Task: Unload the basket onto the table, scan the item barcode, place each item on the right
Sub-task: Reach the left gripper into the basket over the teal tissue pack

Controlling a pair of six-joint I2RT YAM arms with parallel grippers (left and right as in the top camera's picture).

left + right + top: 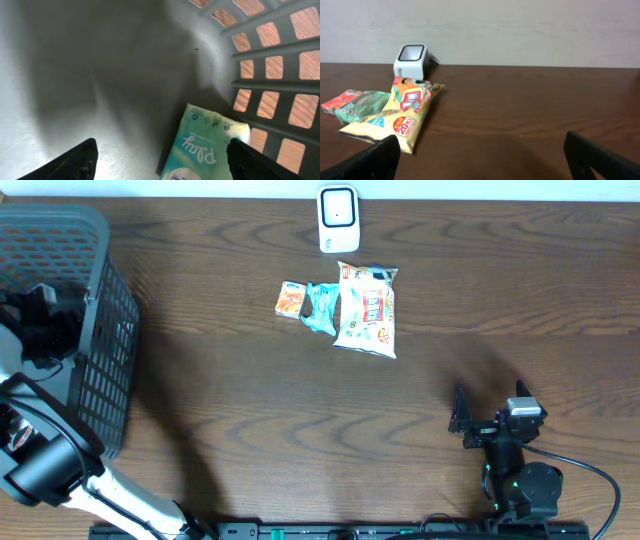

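Note:
My left gripper (161,146) is down inside the grey basket (75,75), jaws open. A mint-green packet printed "Play" (200,150) lies on the basket floor between the fingers, nearer the right one and against the lattice wall, with nothing gripping it. In the overhead view the left arm (45,320) reaches into the basket (100,240) at the far left. The white scanner (338,218) (411,60) stands at the table's far edge. My right gripper (460,418) (481,139) is raised above the table at the front right, open and empty.
In front of the scanner lie a yellow snack bag (367,310) (402,117), a green packet (322,307) (362,102) and a small orange packet (291,300) (340,99). The basket's lattice wall (270,75) stands close on the left gripper's right.

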